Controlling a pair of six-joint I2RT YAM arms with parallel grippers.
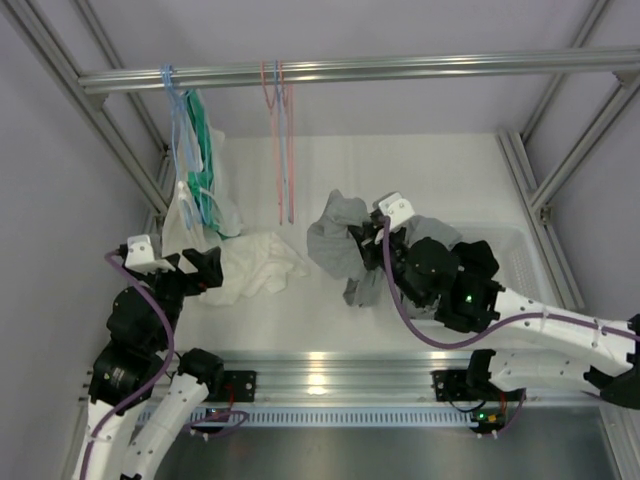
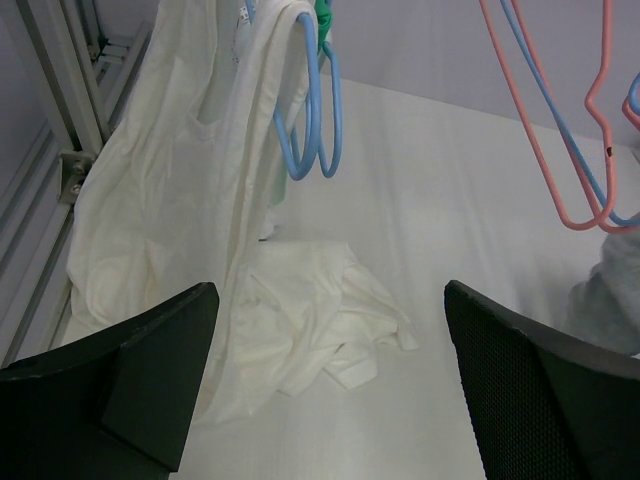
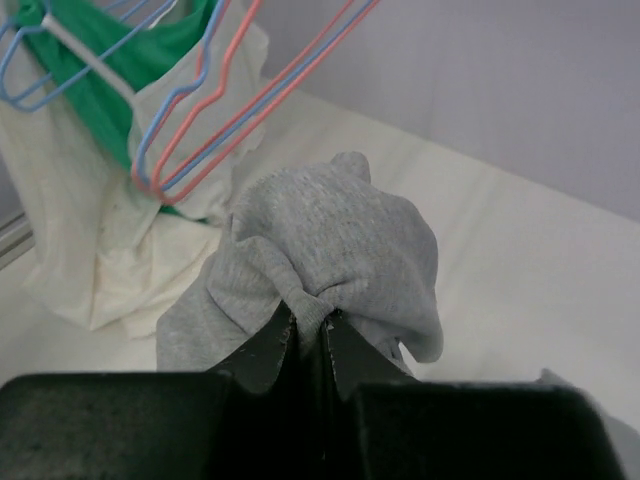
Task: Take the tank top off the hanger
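Note:
A white tank top [image 1: 188, 215] [image 2: 180, 180] hangs at the left on a blue hanger [image 2: 310, 110], with a green garment [image 1: 205, 140] [image 3: 120, 80] behind it. My left gripper [image 1: 205, 268] [image 2: 330, 370] is open and holds nothing, high over a crumpled white garment [image 1: 260, 265] [image 2: 310, 320] on the table. My right gripper [image 1: 372, 232] [image 3: 308, 335] is shut on a fold of a bunched grey garment [image 1: 335, 240] [image 3: 330, 240], which is on no hanger and is held up over mid-table.
Empty pink and blue hangers [image 1: 280, 140] [image 2: 570, 150] [image 3: 230, 110] dangle from the metal rail [image 1: 400, 70] between the two arms. Frame posts [image 1: 120, 150] stand at the left and right. A pale tray [image 1: 520, 245] sits behind the right arm.

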